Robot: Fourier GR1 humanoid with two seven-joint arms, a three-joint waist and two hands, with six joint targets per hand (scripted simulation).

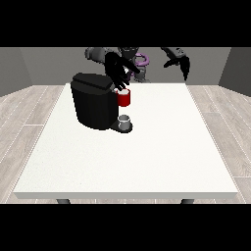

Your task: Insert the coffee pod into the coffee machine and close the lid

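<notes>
a black coffee machine (94, 100) stands on the white table (147, 152), at the far left part of the top, its lid (93, 81) open. on the machine's right side sits a red holder (124, 98) w/ a pale round top; whether that pale disc is the pod (124, 91) can't be told for sure, but it lies in the holder's mouth, not on the table. under it, on the machine's base, a small grey cup (125, 122) stands upright, right below the red part.

the hand at the view's left (116, 72) hangs over the machine's right edge, fingers spread and pointing down toward the red holder, fingertips just above or touching its top; contact can't be told. the fingers look straight and apart, clamped on nothing visible.

the hand at the view's right (179, 62) is raised well apart from the machine, beyond the table's far edge, above the far right area. its fingers hang down relaxed, holding nothing.

robot torso (130, 56) shows small at the far side, behind the machine, w/ a purple loop (142, 60) at its chest. grey plank floor (29, 117) surrounds the table; grey walls beyond. near half of the tabletop lies toward the camera w/ the machine set back from it.
</notes>
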